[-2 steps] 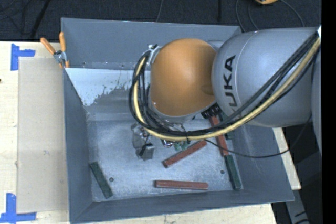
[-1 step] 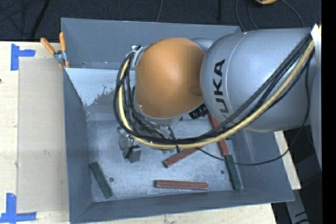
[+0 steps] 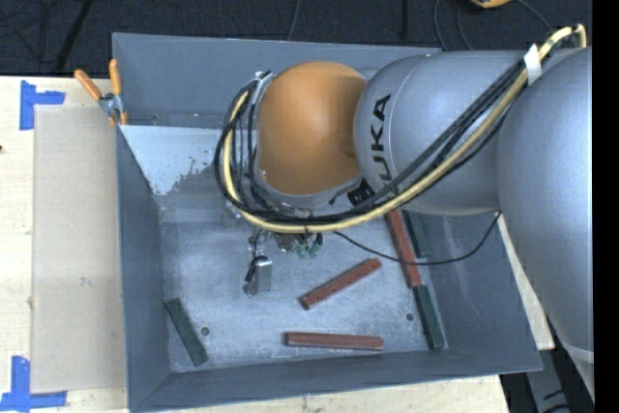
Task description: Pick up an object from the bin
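My gripper (image 3: 255, 278) hangs low over the bin floor, left of the middle, just below the arm's wrist. A reddish-brown flat stick (image 3: 339, 283) lies slanted a short way to its right, apart from it. Another reddish-brown stick (image 3: 334, 339) lies flat near the front wall, below and to the right of the gripper. A dark green stick (image 3: 184, 332) rests in the front left corner. I see nothing held by the gripper.
Along the right wall lie a reddish-brown stick (image 3: 403, 250) and a dark green stick (image 3: 427, 314), partly under the arm. The arm and its orange cover hide the back middle of the bin.
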Robot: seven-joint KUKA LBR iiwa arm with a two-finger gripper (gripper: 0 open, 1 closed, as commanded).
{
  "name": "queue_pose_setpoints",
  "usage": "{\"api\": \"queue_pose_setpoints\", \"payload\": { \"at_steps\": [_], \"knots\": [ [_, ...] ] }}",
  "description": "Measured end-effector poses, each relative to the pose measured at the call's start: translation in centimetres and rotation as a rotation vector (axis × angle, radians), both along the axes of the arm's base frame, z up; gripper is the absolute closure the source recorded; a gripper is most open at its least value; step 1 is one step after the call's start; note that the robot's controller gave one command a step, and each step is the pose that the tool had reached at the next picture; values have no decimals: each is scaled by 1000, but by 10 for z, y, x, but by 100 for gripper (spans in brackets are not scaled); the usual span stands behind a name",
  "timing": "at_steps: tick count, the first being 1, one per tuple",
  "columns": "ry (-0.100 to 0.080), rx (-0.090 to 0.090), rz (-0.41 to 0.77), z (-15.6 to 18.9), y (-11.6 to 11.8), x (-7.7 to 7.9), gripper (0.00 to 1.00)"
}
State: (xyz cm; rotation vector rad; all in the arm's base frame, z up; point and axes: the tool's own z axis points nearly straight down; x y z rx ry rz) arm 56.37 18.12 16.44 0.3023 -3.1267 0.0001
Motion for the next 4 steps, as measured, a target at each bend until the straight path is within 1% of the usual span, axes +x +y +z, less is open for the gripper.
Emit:
{"api": "queue_pose_setpoints", "payload": {
  "at_steps": [1, 2, 3, 4],
  "knots": [
    [-1, 1, -1, 0, 0, 0, 0],
    [-5, 2, 83, -36, -40, 21, 0],
    [-3, -3, 89, -77, -58, 40, 0],
    [1, 1, 94, -81, -78, 28, 0]
  ]
}}
